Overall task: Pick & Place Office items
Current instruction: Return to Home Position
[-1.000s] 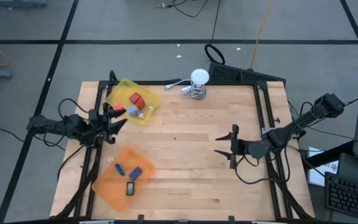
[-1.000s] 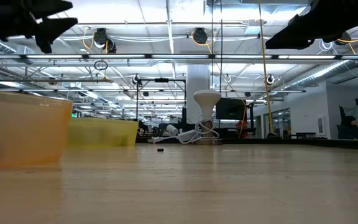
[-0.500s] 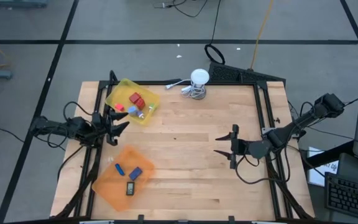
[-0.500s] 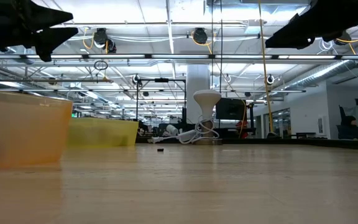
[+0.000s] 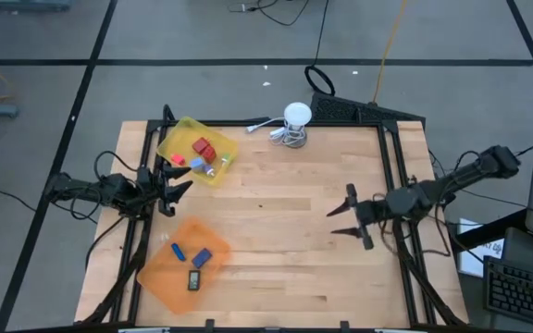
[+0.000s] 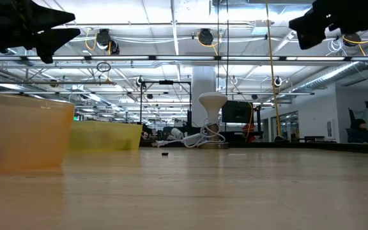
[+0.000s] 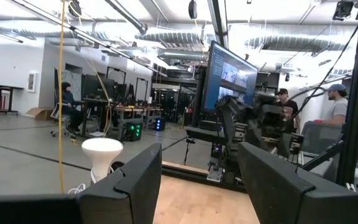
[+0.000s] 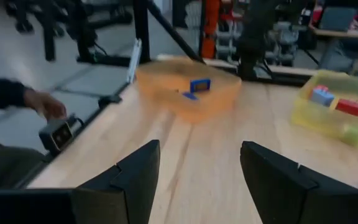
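Red pieces (image 5: 202,148) and a blue one (image 5: 197,165) lie in the yellow tray (image 5: 179,134) at the far left. Two blue pieces (image 5: 202,257) and a dark one (image 5: 193,280) lie in the orange tray (image 5: 160,277) at the near left. My left gripper (image 5: 176,176) is open and empty, hovering at the table's left edge between the two trays. My right gripper (image 5: 340,220) is open and empty above the table's right half; in its wrist view (image 8: 197,168) it faces the orange tray (image 8: 166,87) and the yellow tray (image 8: 309,115).
A white round object with a coiled cable (image 5: 295,120) stands at the far edge. A tiny dark piece (image 6: 165,153) lies on the bare wood mid-table. A person's hand (image 8: 45,107) with a small device (image 8: 58,132) shows beyond the table's near edge.
My right gripper has drawn back a little toward the table's right edge and turned about, staying open. My left gripper has stayed about where it was.
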Controlling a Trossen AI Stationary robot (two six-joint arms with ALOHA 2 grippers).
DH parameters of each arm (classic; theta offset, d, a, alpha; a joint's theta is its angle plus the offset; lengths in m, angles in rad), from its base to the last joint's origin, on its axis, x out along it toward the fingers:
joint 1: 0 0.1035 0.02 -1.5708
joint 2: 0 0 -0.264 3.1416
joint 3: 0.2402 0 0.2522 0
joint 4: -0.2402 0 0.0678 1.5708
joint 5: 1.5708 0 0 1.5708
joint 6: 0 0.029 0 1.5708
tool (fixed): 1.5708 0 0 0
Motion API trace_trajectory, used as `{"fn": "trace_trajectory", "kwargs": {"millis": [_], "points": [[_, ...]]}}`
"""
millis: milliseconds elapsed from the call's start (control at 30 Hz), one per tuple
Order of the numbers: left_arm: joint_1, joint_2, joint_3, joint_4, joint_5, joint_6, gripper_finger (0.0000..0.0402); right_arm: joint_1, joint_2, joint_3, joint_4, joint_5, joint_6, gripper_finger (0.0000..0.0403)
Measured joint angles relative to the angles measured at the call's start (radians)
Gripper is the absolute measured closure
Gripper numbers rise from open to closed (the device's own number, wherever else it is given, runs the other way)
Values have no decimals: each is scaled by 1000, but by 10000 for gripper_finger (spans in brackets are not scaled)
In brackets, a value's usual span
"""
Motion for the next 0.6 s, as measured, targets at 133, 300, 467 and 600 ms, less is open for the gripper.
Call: {"fn": "trace_trajectory", "kwargs": {"millis": [133,300,467,600], "points": [[0,0,0,0,0,0,188,-127,-106,-89,74,-154,-3,190],[0,0,0,0,0,0,188,-288,-240,-144,67,-251,7,190],[0,-1,-1,0,0,0,188,-390,-369,-207,69,-226,9,190],[0,-1,-1,0,0,0,188,-429,-469,-306,128,-164,16,190]]}}
